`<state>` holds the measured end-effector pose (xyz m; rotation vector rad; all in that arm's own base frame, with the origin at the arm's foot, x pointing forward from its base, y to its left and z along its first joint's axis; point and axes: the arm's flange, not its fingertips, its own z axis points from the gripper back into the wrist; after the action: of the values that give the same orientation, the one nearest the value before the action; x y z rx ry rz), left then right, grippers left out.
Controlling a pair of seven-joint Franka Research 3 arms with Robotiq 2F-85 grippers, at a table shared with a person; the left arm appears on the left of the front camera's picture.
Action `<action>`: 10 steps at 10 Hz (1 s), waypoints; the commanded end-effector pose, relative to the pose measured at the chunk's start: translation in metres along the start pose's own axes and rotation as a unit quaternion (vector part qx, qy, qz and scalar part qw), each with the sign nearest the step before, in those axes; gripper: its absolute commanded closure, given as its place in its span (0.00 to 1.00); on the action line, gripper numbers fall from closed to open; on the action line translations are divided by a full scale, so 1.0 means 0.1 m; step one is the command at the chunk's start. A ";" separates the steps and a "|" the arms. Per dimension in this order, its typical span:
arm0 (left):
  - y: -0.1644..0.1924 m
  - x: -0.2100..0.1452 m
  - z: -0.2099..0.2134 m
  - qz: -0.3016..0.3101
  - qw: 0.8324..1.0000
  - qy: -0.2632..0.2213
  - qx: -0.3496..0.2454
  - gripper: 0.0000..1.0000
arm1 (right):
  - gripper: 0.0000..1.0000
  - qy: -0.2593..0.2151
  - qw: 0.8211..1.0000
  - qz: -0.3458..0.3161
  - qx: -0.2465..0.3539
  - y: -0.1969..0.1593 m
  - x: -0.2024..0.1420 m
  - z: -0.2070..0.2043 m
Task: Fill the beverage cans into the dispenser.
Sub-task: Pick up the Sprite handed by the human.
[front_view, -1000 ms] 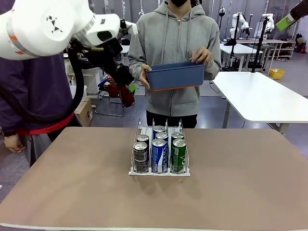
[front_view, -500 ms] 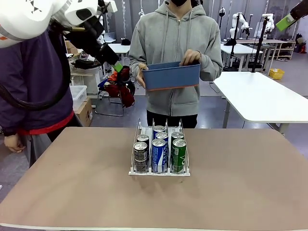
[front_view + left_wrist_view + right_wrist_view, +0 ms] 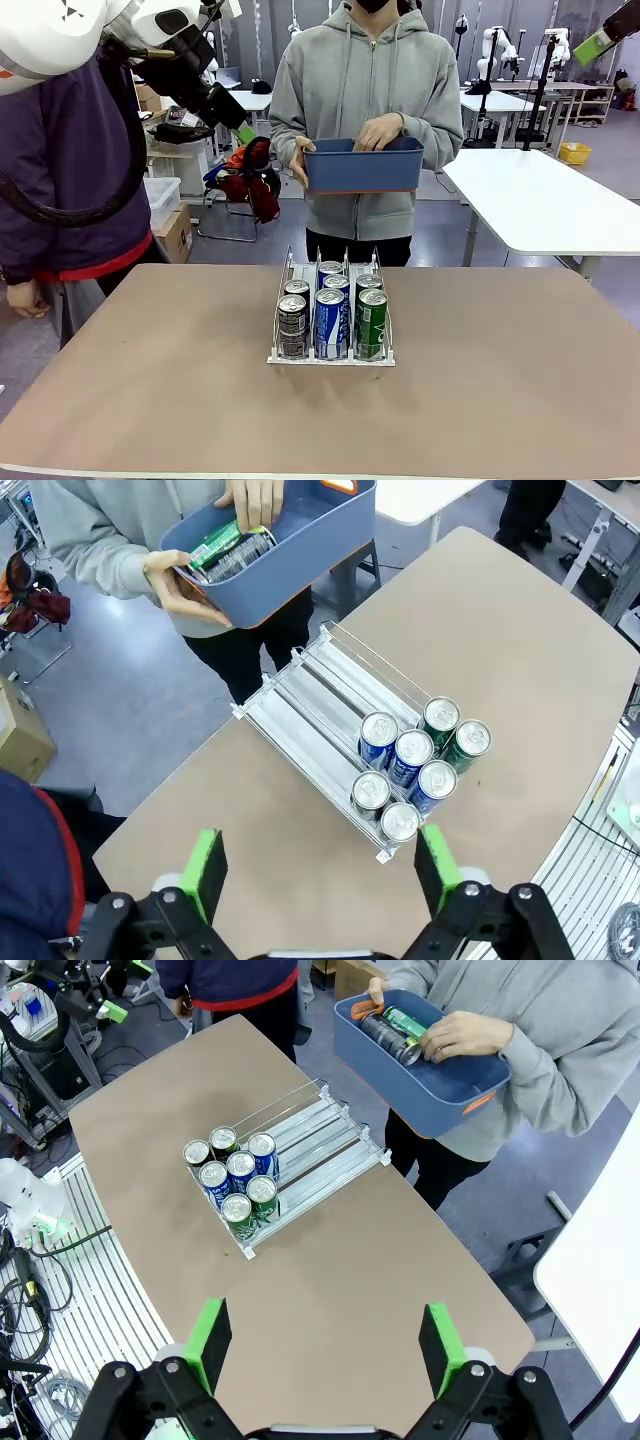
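Left gripper [image 3: 320, 865], right gripper [image 3: 326, 1345]: jaws spread, empty, high above table [image 3: 500, 380]. Dispenser [image 3: 310, 695], table centre, seven beverage cans [image 3: 412, 750], well below both.

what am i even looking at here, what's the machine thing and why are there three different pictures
It is one moment seen by three cameras. The machine is two white robot arms, each ending in a two-finger gripper with green pads. The wide picture looks from the robot's side across the brown table at a person. The other two pictures look down from a camera on each arm's wrist. The left gripper and the right gripper are both open and hold nothing, high above the table. On the table stands the dispenser, a three-lane rack with beverage cans upright at the end nearest the robot. The person holds a blue bin with spare cans lying in it, one hand reaching inside.
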<state>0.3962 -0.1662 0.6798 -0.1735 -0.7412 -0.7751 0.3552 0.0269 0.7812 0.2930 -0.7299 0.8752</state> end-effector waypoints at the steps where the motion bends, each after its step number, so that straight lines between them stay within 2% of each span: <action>1: 0.01 0.00 0.01 0.001 1.000 0.000 0.000 0.00 | 0.00 0.000 1.000 0.000 0.002 0.01 -0.01 0.00; 4: 0.04 0.14 0.30 0.009 0.996 -0.002 -0.094 0.00 | 0.00 0.000 1.000 0.000 0.002 0.01 -0.01 0.00; 8: -0.08 0.17 0.60 -0.026 0.991 -0.016 -0.128 0.00 | 0.00 0.000 1.000 0.000 0.002 0.01 -0.01 0.00; 10: -0.04 0.20 0.64 -0.037 0.991 -0.031 -0.124 0.00 | 0.00 0.000 1.000 0.000 0.002 0.01 -0.01 0.00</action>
<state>0.3631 -0.1609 0.7403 -0.3678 -0.6961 -0.9044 0.3552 0.0269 0.7812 0.2930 -0.7298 0.8752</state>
